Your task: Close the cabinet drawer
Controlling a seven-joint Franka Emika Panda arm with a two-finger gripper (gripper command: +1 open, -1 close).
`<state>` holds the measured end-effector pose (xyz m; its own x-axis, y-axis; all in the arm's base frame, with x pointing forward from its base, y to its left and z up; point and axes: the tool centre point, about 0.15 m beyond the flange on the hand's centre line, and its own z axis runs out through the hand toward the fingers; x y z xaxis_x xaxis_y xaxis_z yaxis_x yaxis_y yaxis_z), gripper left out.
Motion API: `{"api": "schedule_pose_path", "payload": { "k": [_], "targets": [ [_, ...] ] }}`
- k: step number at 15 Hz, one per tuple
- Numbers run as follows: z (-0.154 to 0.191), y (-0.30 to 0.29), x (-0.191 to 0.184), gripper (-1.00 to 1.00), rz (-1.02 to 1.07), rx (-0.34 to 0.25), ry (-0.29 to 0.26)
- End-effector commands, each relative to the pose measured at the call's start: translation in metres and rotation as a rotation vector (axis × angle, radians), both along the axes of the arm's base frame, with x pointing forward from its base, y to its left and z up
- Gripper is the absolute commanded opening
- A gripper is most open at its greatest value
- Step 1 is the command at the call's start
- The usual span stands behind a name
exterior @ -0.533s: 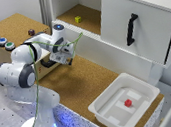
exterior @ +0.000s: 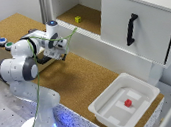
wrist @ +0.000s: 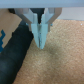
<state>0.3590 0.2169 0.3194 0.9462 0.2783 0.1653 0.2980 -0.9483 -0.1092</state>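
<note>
the drawer is in the wooden box at the left end of the bench, by the tool, and has a wooden front with a black handle. at the far side of the bench (exterior: 83,84), an open cupboard shows plainly in the exterior view: wide and shallow, with a cork-brown floor and a long plain white front panel that runs from the far left toward the near right. a small yellow-green block (exterior: 78,19) rests on its floor, toward the far wall. to the exterior view's right of the cupboard stands a white panel (exterior: 138,24) with a black vertical handle (exterior: 130,29).

the tool (exterior: 62,55) hangs low over the cork bench on the near side of the cupboard's front panel, close to the panel's left part but apart from it. in the wrist view the tool (wrist: 42,44) has its two pale fingers (wrist: 39,35) pressed together with no gap between them and nothing held, tips pointing at bare cork. the arm (exterior: 23,66) bends in from the exterior view's left, with a green cable (exterior: 38,89) looping along it.

at the left end of the bench a box carries coloured buttons (exterior: 1,41). a white tub (exterior: 125,104) sits at the near right, well apart from the tool and the drawer, with a small red block (exterior: 127,102) inside it.
</note>
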Motion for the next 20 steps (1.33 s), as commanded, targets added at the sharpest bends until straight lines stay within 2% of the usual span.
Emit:
{"api": "schedule_pose_path", "payload": {
  "k": [1, 7, 13, 17, 19, 20],
  "targets": [
    [-0.007, 0.047, 0.015, -1.0, -0.017, 0.0, 0.028],
    [-0.006, 0.093, 0.022, -1.0, 0.058, 0.012, 0.018],
    [0.006, 0.101, 0.021, -1.0, 0.081, 0.027, -0.01],
    [0.015, 0.084, 0.015, -1.0, 0.044, 0.009, -0.026],
    [0.022, 0.081, 0.012, -1.0, 0.035, -0.019, -0.038],
    [0.026, 0.078, 0.01, 1.0, 0.021, -0.028, -0.046]
  ]
}}
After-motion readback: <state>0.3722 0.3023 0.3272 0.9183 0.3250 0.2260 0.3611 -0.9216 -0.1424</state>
